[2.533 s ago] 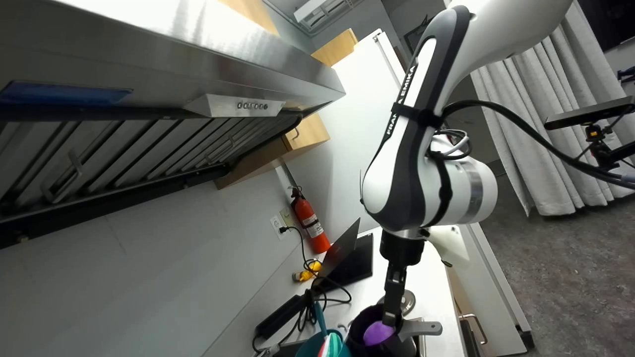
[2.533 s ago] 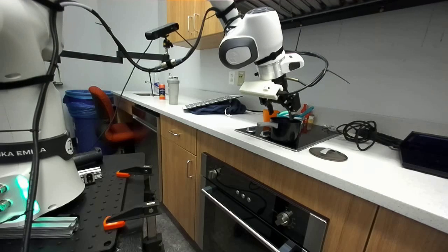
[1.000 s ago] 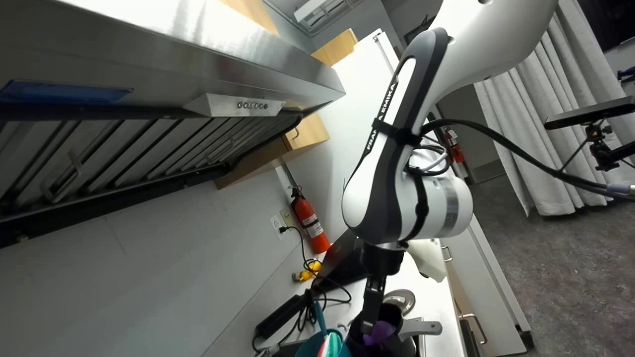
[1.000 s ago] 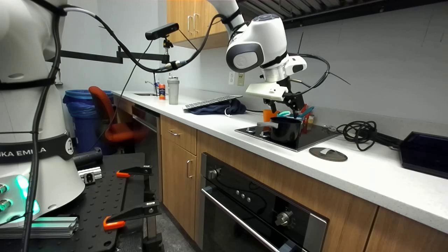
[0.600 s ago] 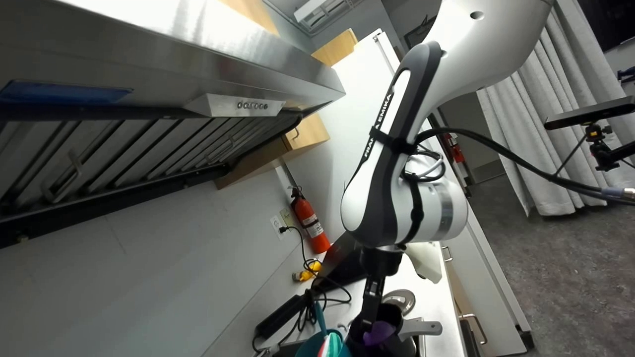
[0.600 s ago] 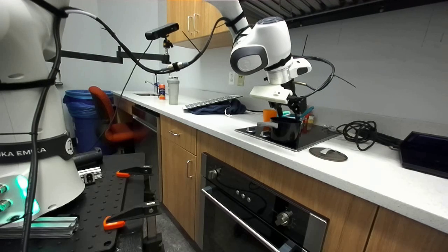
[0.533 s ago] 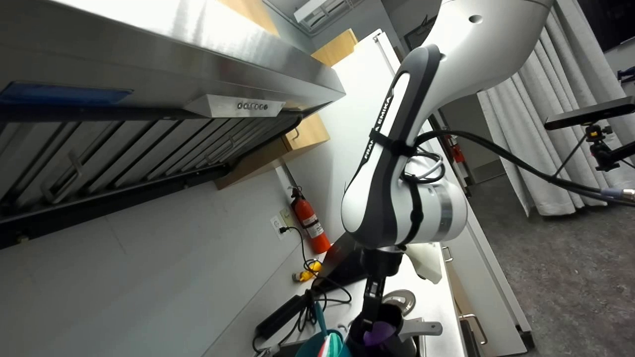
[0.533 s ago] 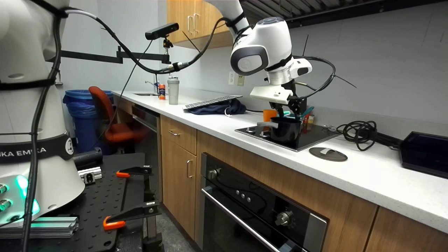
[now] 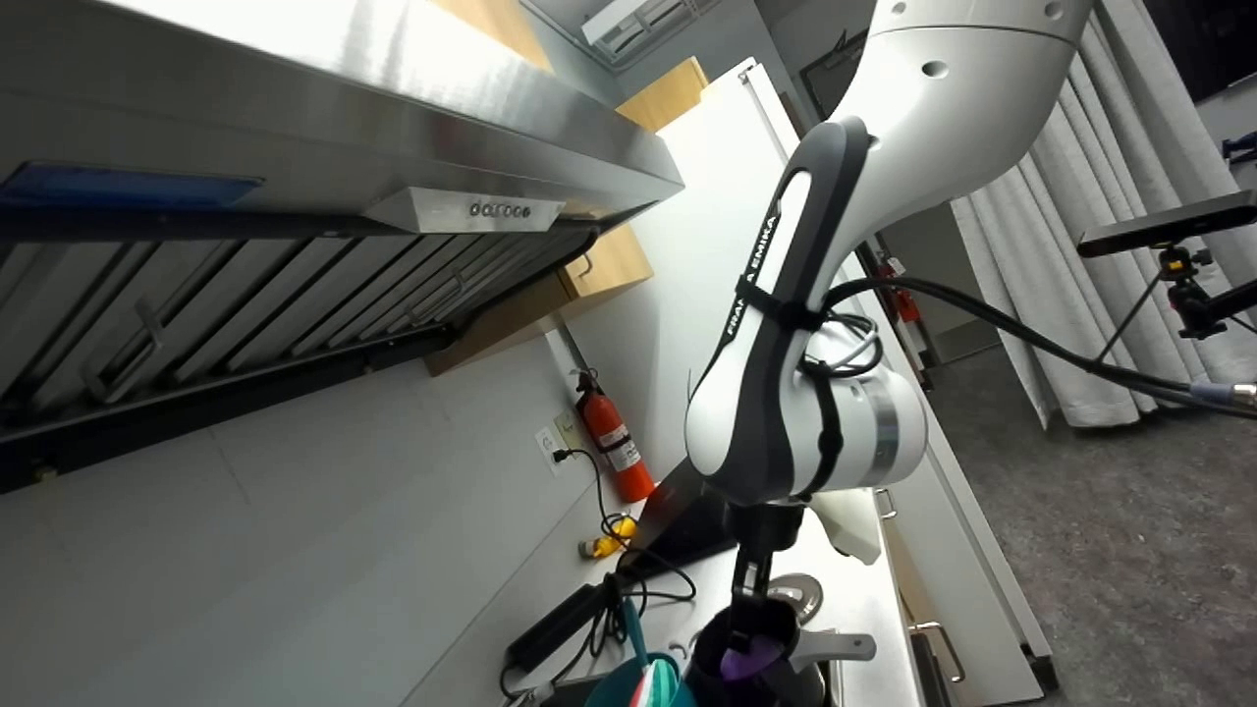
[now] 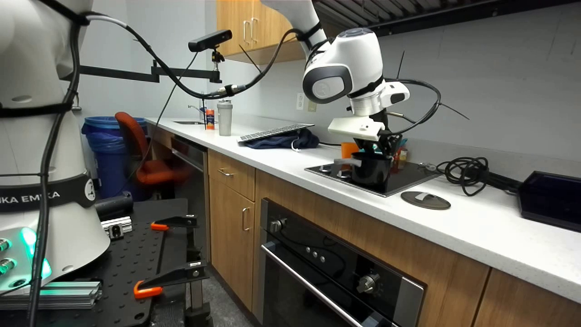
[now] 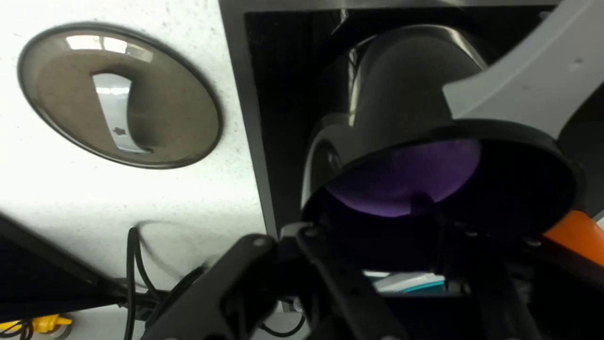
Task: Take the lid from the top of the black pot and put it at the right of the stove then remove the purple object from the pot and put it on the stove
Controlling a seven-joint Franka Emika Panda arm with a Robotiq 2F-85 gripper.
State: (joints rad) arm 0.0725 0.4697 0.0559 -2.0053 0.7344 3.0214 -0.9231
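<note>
The black pot [image 10: 370, 170] stands on the black stove [image 10: 408, 177], and its wall also shows in the wrist view [image 11: 406, 85]. The purple object [image 11: 415, 170] lies inside the pot; it also shows in an exterior view [image 9: 748, 660], partly behind a finger. My gripper [image 11: 370, 217] points down into the pot's mouth, and it is over the pot in an exterior view [image 10: 376, 149]. Its fingers are apart. One dark fingertip overlaps the purple object's edge; I cannot tell whether it touches. The lid [image 11: 155, 113] lies flat on the white counter beside the stove, also in an exterior view [image 10: 425, 200].
A teal container [image 9: 609, 685] stands close to the pot. An orange cup [image 10: 348, 149] is behind the pot. Coiled black cables [image 10: 470, 170] and a dark box [image 10: 551, 200] are farther along the counter. The range hood [image 9: 442, 137] hangs above. The pot's grey handle [image 11: 528, 71] sticks out sideways.
My gripper has shifted across the pot and then lowered, so its fingertips are now inside the pot's mouth by the purple object. The pot and the lid have not moved.
</note>
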